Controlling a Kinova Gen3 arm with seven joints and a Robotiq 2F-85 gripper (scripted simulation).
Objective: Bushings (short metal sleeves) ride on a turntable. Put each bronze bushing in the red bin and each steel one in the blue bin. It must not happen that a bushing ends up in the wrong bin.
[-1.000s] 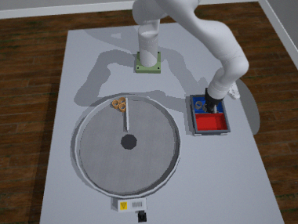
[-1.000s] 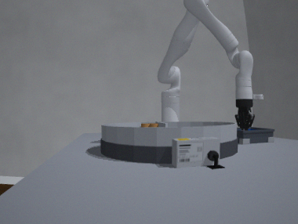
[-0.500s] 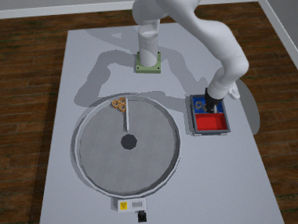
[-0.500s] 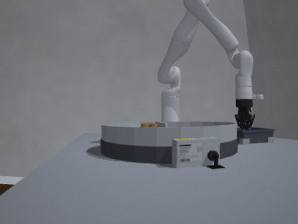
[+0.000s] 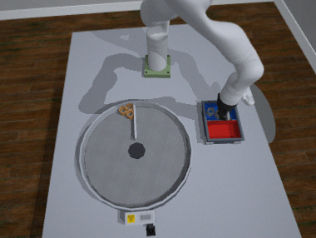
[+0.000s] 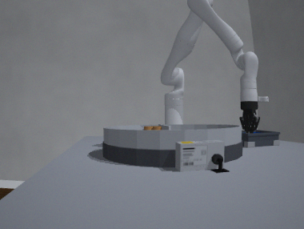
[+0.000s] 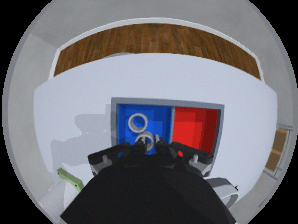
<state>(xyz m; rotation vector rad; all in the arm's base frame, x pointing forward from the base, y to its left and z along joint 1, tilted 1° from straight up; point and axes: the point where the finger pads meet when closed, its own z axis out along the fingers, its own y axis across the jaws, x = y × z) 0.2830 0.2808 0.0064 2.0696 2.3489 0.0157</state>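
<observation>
Brown wooden floor (image 5: 25, 104) (image 7: 150, 40) borders the pale grey table (image 5: 237, 187) (image 6: 140, 200) (image 7: 165, 75). Below the black two-finger gripper (image 5: 223, 117) (image 6: 250, 130) (image 7: 150, 139) lies a blue bin compartment (image 5: 211, 105) (image 7: 161, 115); a steel-grey ring bushing (image 5: 210, 111) (image 7: 131, 122) sits there, another (image 7: 145, 134) right by the fingertips. Beside them, the red bin compartment (image 5: 224, 130) (image 7: 192, 130) shows no bushings. The fingers stand narrowly apart; whether they grip anything, I cannot tell. Well away from the gripper, three orange-bronze bushings (image 5: 125, 111) (image 6: 153, 128) cluster against a divider on the grey round turntable (image 5: 112, 166) (image 6: 132, 138). The gripper partly hides the blue compartment.
</observation>
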